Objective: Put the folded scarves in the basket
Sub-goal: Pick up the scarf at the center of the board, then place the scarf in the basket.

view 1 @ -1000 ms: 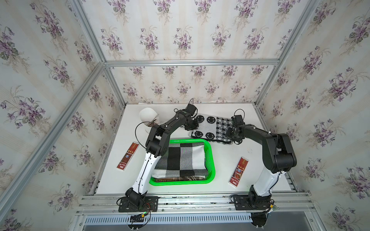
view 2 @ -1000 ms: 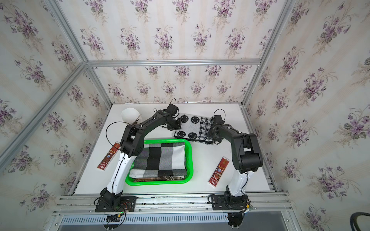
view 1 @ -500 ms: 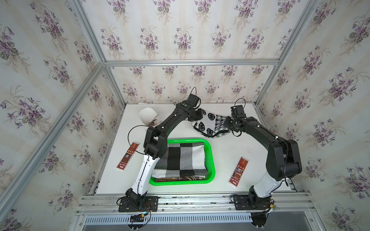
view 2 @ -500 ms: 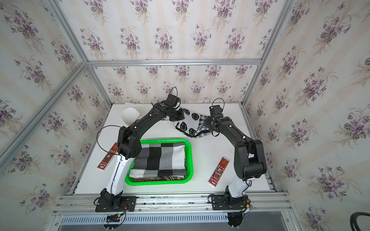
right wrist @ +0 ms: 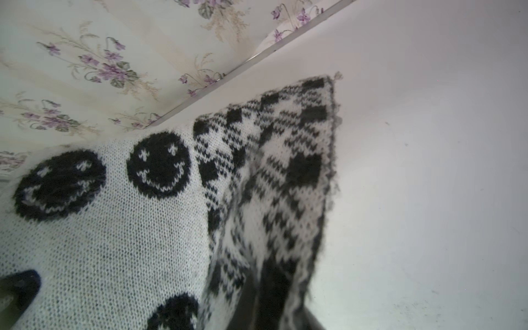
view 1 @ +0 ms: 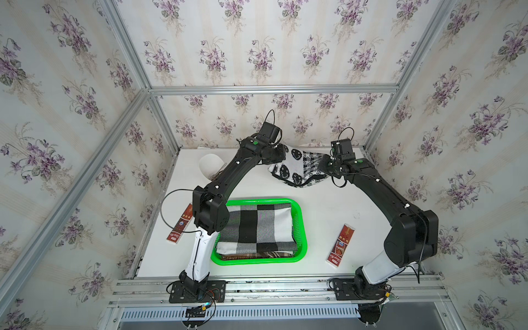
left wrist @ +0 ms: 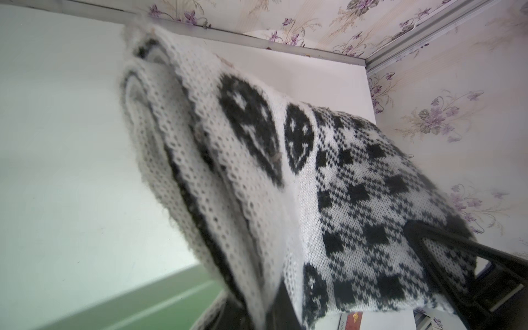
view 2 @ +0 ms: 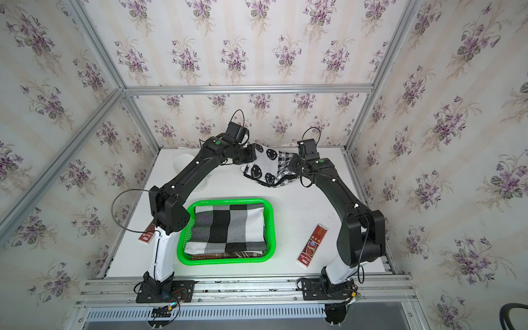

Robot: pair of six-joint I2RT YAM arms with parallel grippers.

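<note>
The folded scarf (view 1: 297, 168) (view 2: 268, 168) is white knit with black smiley faces and a houndstooth part. It hangs above the back of the table, sagging between my two grippers. My left gripper (view 1: 281, 155) (view 2: 253, 155) is shut on its smiley end, and the left wrist view shows the scarf (left wrist: 285, 171) draped out of the left gripper (left wrist: 268, 311). My right gripper (view 1: 324, 165) (view 2: 294, 164) is shut on the houndstooth end; in the right wrist view the scarf (right wrist: 143, 243) runs out of the right gripper (right wrist: 257, 300). The green basket (view 1: 301, 228) (view 2: 270, 225) stands nearer the front, apart from the scarf.
A black, white and grey checked folded cloth (view 1: 257, 228) fills the basket, over a brown one. A white cup (view 1: 211, 167) stands at the back left. Red packets lie left (view 1: 180, 225) and right (view 1: 340, 247) of the basket. Walls close in the table.
The scarf lay flat on the table a second ago. Both grippers have since raised it, and it now hangs bunched between them nearer the back wall.
</note>
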